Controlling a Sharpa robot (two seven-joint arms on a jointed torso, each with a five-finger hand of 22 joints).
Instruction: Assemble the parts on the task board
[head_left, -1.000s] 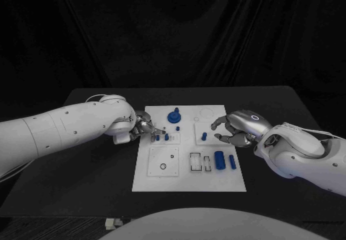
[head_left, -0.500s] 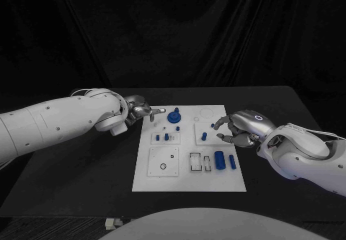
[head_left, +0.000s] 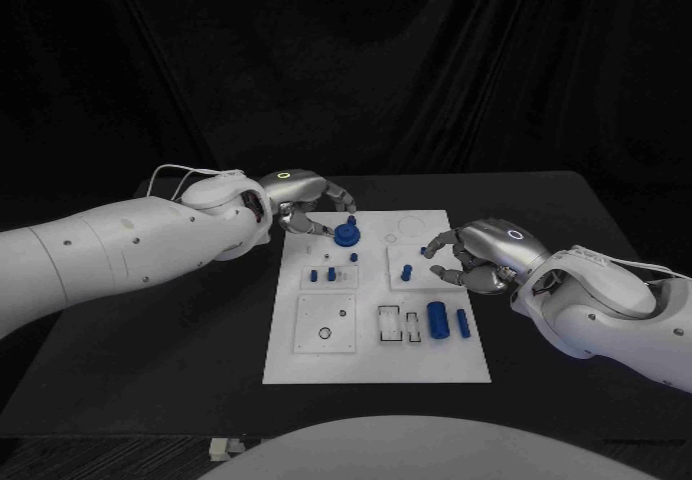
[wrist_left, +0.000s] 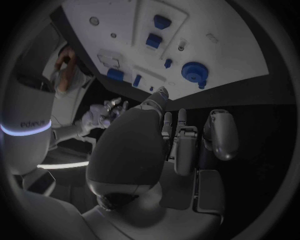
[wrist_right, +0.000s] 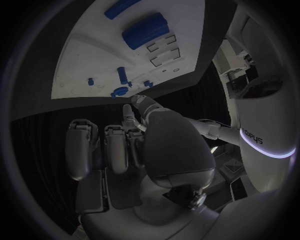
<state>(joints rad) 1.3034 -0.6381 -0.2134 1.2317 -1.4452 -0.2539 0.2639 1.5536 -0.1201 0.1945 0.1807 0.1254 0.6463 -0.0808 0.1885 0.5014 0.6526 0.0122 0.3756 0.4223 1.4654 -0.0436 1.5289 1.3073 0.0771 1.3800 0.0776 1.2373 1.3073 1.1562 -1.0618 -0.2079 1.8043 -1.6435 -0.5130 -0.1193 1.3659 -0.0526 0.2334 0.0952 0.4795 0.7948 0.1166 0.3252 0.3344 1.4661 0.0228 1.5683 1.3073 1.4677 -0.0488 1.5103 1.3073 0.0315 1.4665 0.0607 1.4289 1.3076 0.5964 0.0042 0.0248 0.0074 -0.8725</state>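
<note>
1. Spreading under everything, the matte black table (head_left: 173, 340) carries the flat white rectangular task board (head_left: 378, 365) at its middle.
2. Silver and jointed, the left hand (head_left: 310, 200) hangs at the board's far left corner, fingers loosely curled, holding nothing; half a second ago it sat beside the board's left edge.
3. The right hand (head_left: 473, 258) stays at the board's right edge, fingers part-curled and apart, empty.
4. A round blue gear-like part (head_left: 348, 236) stands near the left hand; smaller blue pegs (head_left: 330, 273) and two cylinders (head_left: 438, 321) lie on the board.
</note>
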